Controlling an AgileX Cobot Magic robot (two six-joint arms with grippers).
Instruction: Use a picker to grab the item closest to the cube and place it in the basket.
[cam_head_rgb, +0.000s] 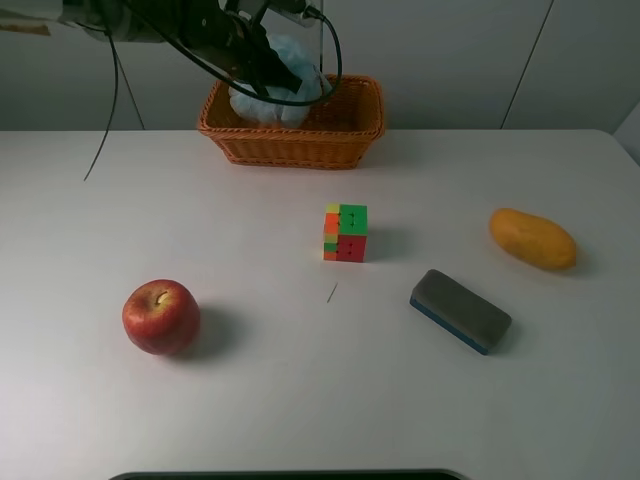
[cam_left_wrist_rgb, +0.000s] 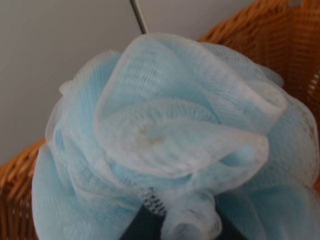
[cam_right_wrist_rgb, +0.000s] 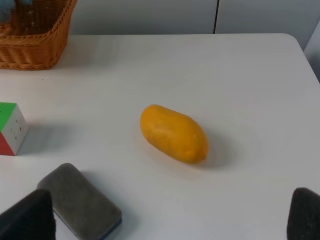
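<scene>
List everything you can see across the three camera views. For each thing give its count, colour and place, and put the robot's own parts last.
basket: one, orange-brown wicker, far edge of the table
bath pouf: one, pale blue mesh, at the basket's left end, rising above its rim
cube: one, multicoloured, table centre
apple: one, red, near left
eraser: one, grey over blue, right of the cube and nearer the camera
yellow fruit: one, yellow-orange, far right
table: one, white
left arm: one, black, over the basket
right gripper: one, black, open, by the eraser
</scene>
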